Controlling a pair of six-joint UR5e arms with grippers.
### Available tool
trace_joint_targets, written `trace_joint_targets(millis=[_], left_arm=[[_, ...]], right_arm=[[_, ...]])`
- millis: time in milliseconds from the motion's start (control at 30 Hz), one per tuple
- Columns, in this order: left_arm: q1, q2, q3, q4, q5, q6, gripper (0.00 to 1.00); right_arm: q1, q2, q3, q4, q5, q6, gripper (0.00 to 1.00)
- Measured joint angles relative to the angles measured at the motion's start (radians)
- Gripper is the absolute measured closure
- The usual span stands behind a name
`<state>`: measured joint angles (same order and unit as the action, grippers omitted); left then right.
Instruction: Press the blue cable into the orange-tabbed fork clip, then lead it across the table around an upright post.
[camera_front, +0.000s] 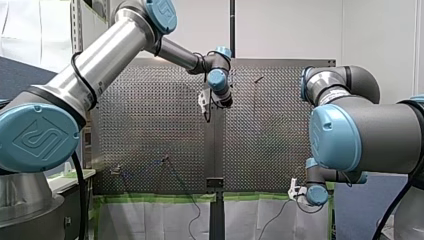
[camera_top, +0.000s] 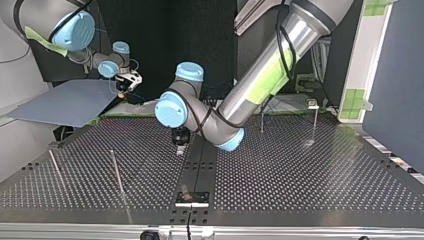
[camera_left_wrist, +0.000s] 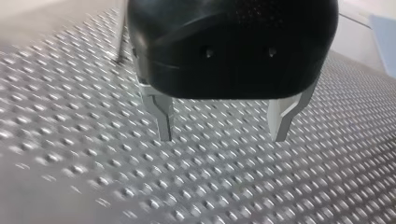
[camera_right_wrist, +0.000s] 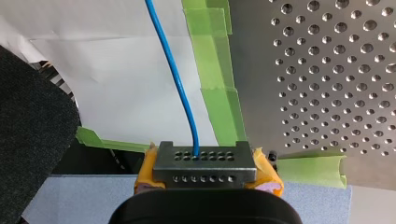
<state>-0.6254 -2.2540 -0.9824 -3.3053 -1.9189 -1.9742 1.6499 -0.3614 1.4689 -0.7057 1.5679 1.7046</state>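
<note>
In the right wrist view my right gripper, with yellow pads, is shut on a metal block at the end of the blue cable, which runs straight ahead of the fingers over white sheeting beside the table's taped edge. The front view puts that gripper low, off the table's near edge. My left gripper, black with metal fingers, hangs open over bare perforated plate with nothing between its fingers. It sits near the table's middle. A small clip stands at the top view's far right; its tab colour is too small to tell.
Thin upright posts stand at the top view's left, another post behind my left arm's elbow. A black block sits on the centre strip near the front edge. Green tape lines the table edge.
</note>
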Motion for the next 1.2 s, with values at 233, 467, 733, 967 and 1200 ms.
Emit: trace_joint_targets(millis=[233,467,733,967,1200], left_arm=[[0.010,0.065,-0.028,-0.022,0.025,-0.007,0.01],[-0.006,0.116,-0.034,-0.027,0.038,0.035,0.01],[-0.022,0.188,-0.034,-0.036,0.104,0.104,0.01],[-0.032,0.210,-0.034,-0.046,0.159,0.161,0.01],[-0.035,0.216,-0.034,-0.044,0.201,0.198,0.01]], right_arm=[[0.000,0.000,0.000,0.000,0.000,0.000,1.00],[0.000,0.000,0.000,0.000,0.000,0.000,1.00],[0.000,0.000,0.000,0.000,0.000,0.000,1.00],[0.000,0.000,0.000,0.000,0.000,0.000,1.00],[0.000,0.000,0.000,0.000,0.000,0.000,1.00]])
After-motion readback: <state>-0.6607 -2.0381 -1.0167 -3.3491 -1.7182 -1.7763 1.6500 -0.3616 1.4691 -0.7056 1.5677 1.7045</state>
